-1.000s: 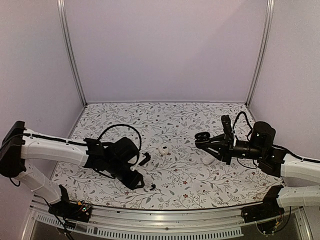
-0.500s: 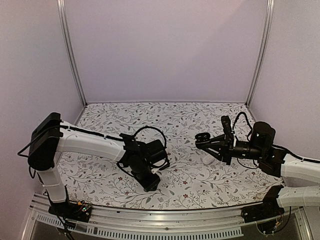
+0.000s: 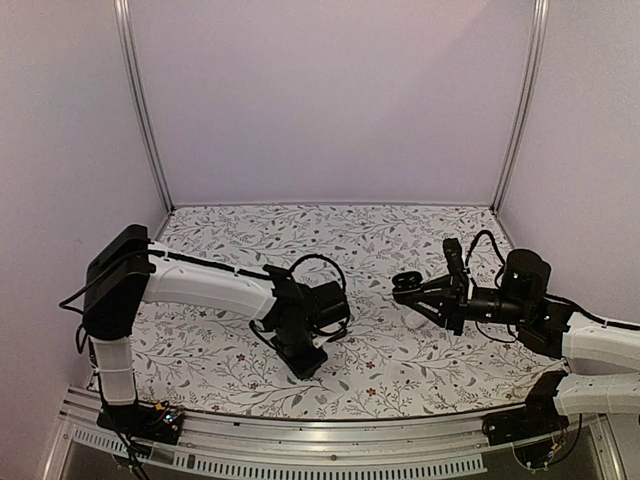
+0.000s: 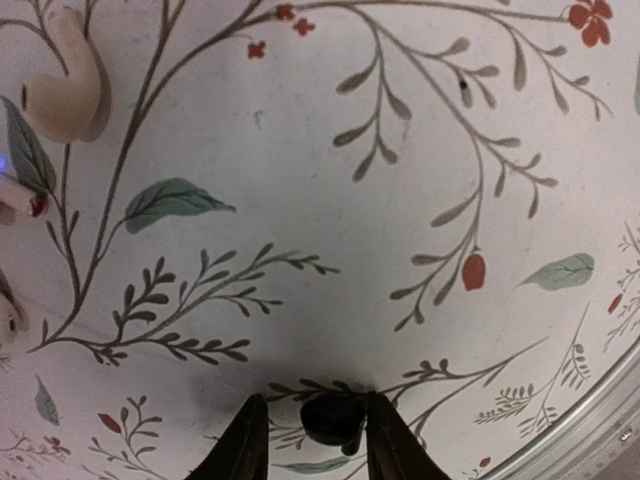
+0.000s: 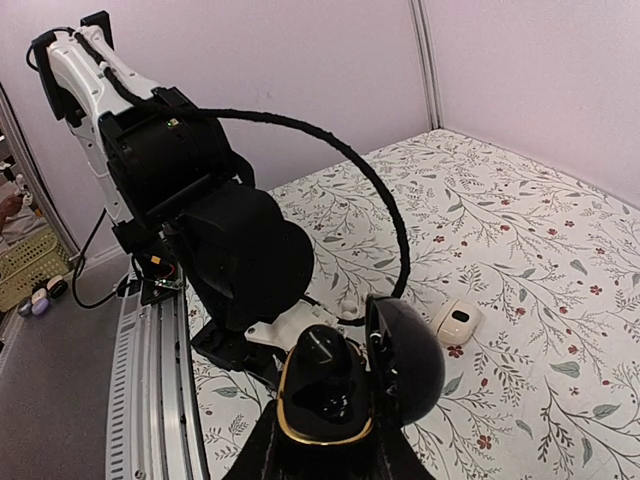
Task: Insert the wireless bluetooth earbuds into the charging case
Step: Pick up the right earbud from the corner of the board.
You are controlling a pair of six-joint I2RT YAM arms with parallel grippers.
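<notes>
Left gripper (image 4: 318,445) low, jaws parted; right gripper (image 5: 325,452) clamped.

A tabletop (image 3: 420,225) printed with leaves and small red flowers. Lilac walls (image 3: 330,100) rise behind the tabletop, metal posts (image 3: 141,110) stand at its far corners, and a metal rail (image 3: 330,452) runs along its near edge.

Left wrist view: a white item (image 4: 8,190) with a blue light and a second white piece (image 4: 5,320) are cut off at the picture's left edge; identity undetermined.

Top view: the left gripper (image 3: 305,362) conceals the black earbud (image 4: 333,420) by the desk's near edge.

Right wrist view: the black charging case (image 5: 325,395) interior is too dark to read.
</notes>
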